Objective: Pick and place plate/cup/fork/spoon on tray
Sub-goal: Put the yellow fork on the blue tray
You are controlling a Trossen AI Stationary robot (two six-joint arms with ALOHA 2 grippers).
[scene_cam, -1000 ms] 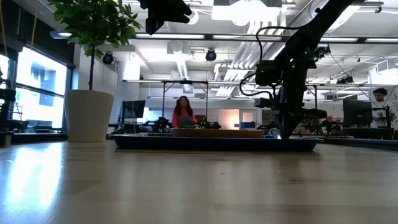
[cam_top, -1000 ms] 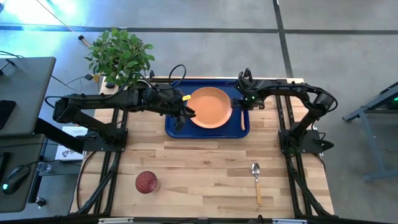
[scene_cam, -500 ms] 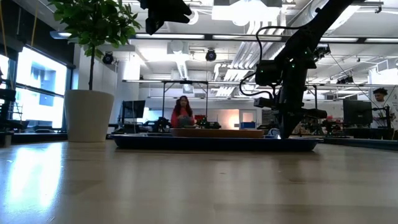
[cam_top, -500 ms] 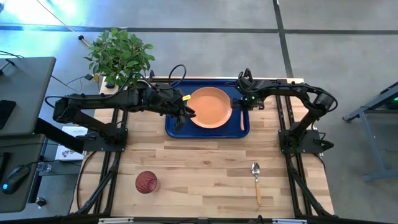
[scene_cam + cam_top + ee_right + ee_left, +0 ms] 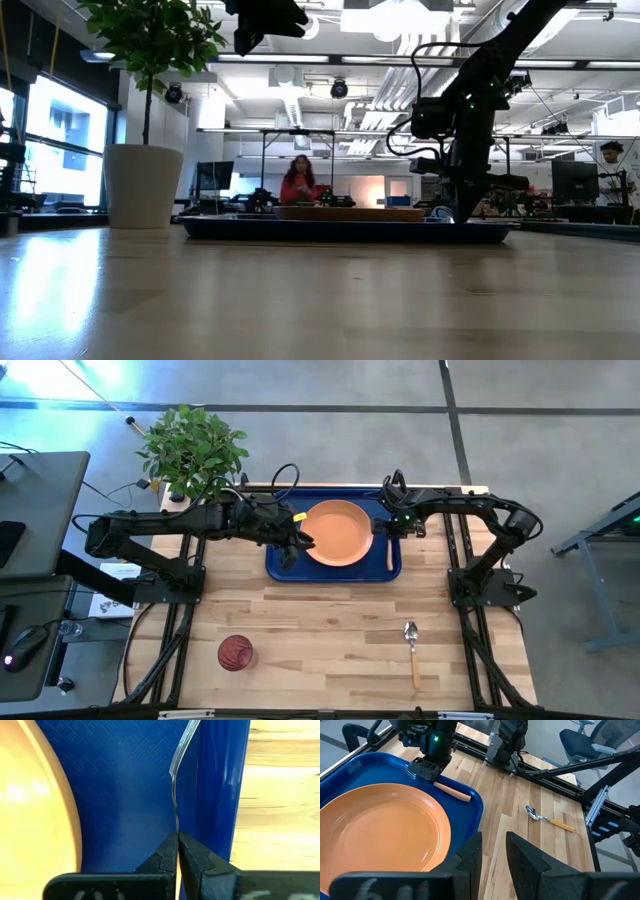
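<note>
The blue tray (image 5: pixel 385 565) lies at the table's far middle with the orange plate (image 5: pixel 338 532) resting flat in it. My right gripper (image 5: pixel 391 525) is low over the tray's right side, shut on the fork (image 5: pixel 175 795). My left gripper (image 5: pixel 303 542) hovers over the plate's left edge, open and empty; its fingers also show in the left wrist view (image 5: pixel 492 852). The dark red cup (image 5: pixel 236 653) stands upright at the near left. The spoon (image 5: pixel 412 648) lies flat at the near right. My right gripper pinches the fork's thin metal neck (image 5: pixel 176 831) between its two fingertips, from above, pointing down. The fork is turned on edge, with the tines (image 5: pixel 186 735) running along the tray's right rim. The tan handle (image 5: pixel 452 793) sticks out the other way, low over the tray floor.
A potted plant (image 5: pixel 192 448) stands at the far left corner, and its pot shows in the low view (image 5: pixel 143 185). The wooden table between the tray and the cup and spoon is bare. A person sits in the room beyond the table (image 5: pixel 300 180).
</note>
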